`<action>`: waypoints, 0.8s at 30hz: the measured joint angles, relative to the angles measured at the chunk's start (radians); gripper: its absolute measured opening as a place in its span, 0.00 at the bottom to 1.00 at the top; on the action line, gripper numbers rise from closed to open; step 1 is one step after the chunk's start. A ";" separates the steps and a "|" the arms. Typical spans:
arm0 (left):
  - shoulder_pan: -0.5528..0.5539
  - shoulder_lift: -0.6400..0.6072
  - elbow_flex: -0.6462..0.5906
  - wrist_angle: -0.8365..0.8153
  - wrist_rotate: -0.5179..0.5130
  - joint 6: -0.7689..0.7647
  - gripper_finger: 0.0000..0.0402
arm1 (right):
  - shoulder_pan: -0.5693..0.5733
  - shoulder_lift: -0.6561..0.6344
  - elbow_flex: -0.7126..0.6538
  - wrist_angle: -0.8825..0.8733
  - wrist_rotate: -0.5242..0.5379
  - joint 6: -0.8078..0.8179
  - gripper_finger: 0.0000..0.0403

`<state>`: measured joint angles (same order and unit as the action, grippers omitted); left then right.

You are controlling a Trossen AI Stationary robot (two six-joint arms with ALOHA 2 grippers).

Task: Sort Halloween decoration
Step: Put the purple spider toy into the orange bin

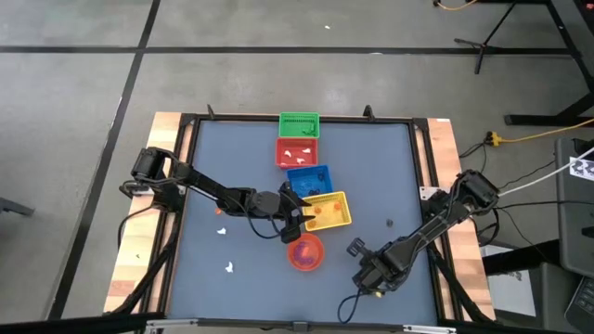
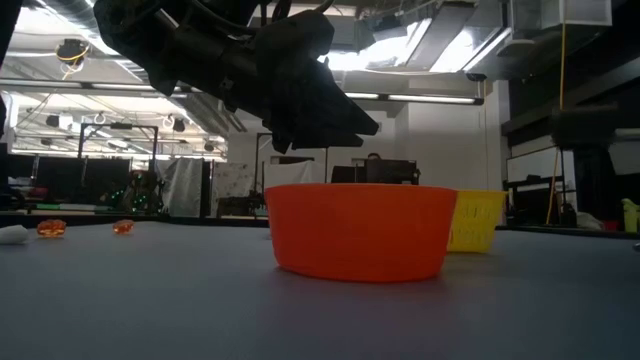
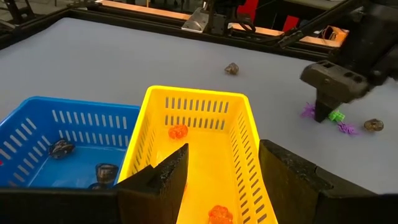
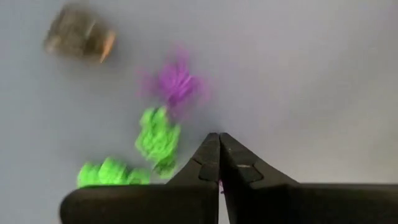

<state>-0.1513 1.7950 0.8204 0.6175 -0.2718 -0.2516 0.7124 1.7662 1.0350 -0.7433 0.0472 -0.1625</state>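
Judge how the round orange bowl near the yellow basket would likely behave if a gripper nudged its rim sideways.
The orange bowl sits low and wide on a flat base, so it would probably slide rather than tip. It looks like thin plastic, so likely light and easily shoved. Sliding sideways, it might bump the yellow basket close by.

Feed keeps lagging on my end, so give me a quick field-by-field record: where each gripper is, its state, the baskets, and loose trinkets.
left gripper: open, over the yellow basket
right gripper: shut, down at the table by green trinkets and a purple trinket; whether it holds anything is unclear
basket row: green basket, red basket, blue basket, then yellow
yellow basket contents: orange trinkets
bowl: beside the yellow basket
loose trinkets: white trinket on the table's left part
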 joint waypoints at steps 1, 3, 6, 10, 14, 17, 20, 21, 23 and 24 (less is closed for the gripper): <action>0.000 0.000 0.000 0.000 0.000 0.000 0.45 | -0.001 0.001 0.010 0.010 0.007 0.000 0.00; 0.000 0.000 0.000 0.001 0.000 0.000 0.45 | -0.007 0.000 0.026 0.009 0.014 0.000 0.00; 0.000 0.000 0.000 0.001 0.000 0.000 0.45 | -0.017 -0.001 0.040 0.011 0.020 0.004 0.00; 0.000 0.000 0.000 0.001 0.000 0.000 0.45 | -0.042 -0.001 0.062 0.011 0.024 0.005 0.00; 0.000 0.000 0.000 0.004 0.000 0.000 0.45 | -0.078 -0.001 0.090 0.013 0.023 0.006 0.00; 0.000 0.000 0.000 0.005 0.000 0.000 0.45 | -0.109 -0.002 0.118 0.018 0.024 0.006 0.00; 0.000 0.000 0.000 0.006 0.000 0.000 0.45 | -0.139 -0.002 0.147 0.053 0.024 0.003 0.01; 0.000 0.000 0.000 0.007 0.000 0.000 0.45 | -0.148 -0.002 0.157 0.067 0.023 0.002 0.01; 0.000 0.000 0.000 0.007 0.000 0.000 0.45 | -0.167 -0.003 0.176 0.094 0.023 0.001 0.01; 0.000 0.000 0.000 0.007 0.000 0.000 0.45 | -0.175 -0.004 0.185 0.112 0.022 0.001 0.01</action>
<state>-0.1513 1.7950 0.8204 0.6244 -0.2719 -0.2512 0.5371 1.7626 1.2205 -0.6314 0.0696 -0.1616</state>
